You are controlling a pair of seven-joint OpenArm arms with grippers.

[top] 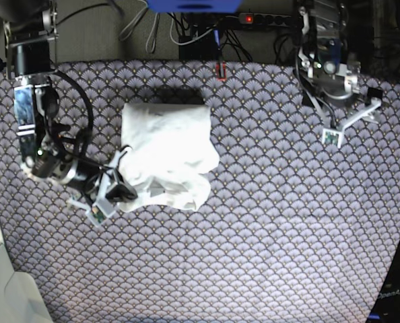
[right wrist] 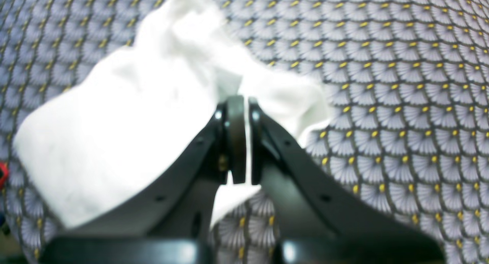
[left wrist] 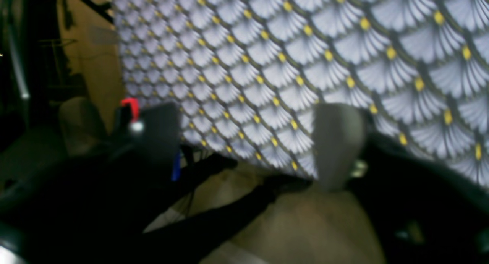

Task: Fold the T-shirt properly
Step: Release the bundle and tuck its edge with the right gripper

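On the left half of the surface (top: 267, 222) in the base view, we see the T-shirt (top: 166, 145) lying as a white bundle, roughly squared at its far end and rumpled into loose folds at its near end. It rests flat on the fan-patterned cloth of grey scallops with yellow dots that covers the surface, a dark shadow along its far edge.

At the near-left corner of the T-shirt (right wrist: 114, 122) we find the right claw (top: 122, 190). From the right wrist view, its two dark fingers stand pressed together, with only a thin sliver of white cloth showing between the pads; the right claw (right wrist: 241, 115) is shut and empty above the T-shirt at a rumpled edge. White fabric spreads away from the fingertips to the left and a smaller flap lies to the right. The arm behind it runs up the left side of the base view, with black cables looping beside it.

Well apart from the garment, at the far right of the surface, we see the left claw (top: 351, 121) held above the patterned cloth, touching nothing. Its own camera shows the left claw (left wrist: 248, 138) blurred, with two pale pads standing clearly apart and only the patterned cloth between them.

Beyond the far edge of the surface we make out tangled cables and a power strip (top: 281, 19) with a red light.
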